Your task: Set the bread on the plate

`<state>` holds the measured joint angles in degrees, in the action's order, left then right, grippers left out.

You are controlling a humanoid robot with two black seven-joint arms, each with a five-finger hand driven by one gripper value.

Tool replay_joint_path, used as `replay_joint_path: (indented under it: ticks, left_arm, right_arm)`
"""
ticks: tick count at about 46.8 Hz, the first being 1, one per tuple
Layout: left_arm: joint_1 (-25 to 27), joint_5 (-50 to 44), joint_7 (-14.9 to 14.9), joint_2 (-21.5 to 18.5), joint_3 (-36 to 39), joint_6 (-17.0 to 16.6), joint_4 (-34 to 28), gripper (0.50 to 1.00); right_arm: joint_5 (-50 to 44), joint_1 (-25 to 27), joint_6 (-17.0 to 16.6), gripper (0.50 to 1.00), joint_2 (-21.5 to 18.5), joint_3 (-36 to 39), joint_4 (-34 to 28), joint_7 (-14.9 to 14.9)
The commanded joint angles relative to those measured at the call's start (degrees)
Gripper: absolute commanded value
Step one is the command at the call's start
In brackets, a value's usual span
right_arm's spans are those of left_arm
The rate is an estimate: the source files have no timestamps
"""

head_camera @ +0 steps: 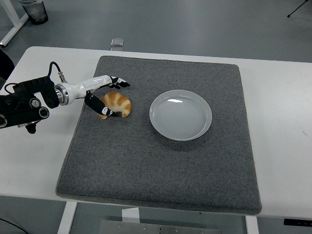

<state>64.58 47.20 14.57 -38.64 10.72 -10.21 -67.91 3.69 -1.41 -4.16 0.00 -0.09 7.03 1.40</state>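
Observation:
A golden croissant (pixel 118 104) lies on the grey mat (pixel 161 165), left of the empty white plate (pixel 180 114). My left hand (pixel 108 95) reaches in from the left and straddles the croissant. Its thumb lies along the bread's near side and its fingers (pixel 118 82) stretch over the far side. The fingers are spread around the bread and have not closed on it. The right arm does not show in the head view.
The mat covers most of the white table (pixel 39 141). A small clear object (pixel 116 43) sits at the table's far edge. A dark bin (pixel 35 10) stands on the floor at top left.

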Motion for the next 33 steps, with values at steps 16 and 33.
replay_joint_path:
  ticks: [16, 33]
  left_arm:
    - [-2.1, -0.2, 1.8, 2.7, -0.3, -1.9, 3.7, 0.930]
    - [-4.0, -1.3, 5.8, 5.3, -0.3, -1.8, 11.0, 0.778]
  right_arm:
    - [0.0, 0.1, 0.1, 0.952, 0.0, 0.0, 0.0, 0.0]
    - [0.0, 0.1, 0.1, 0.952, 0.0, 0.0, 0.0, 0.0]
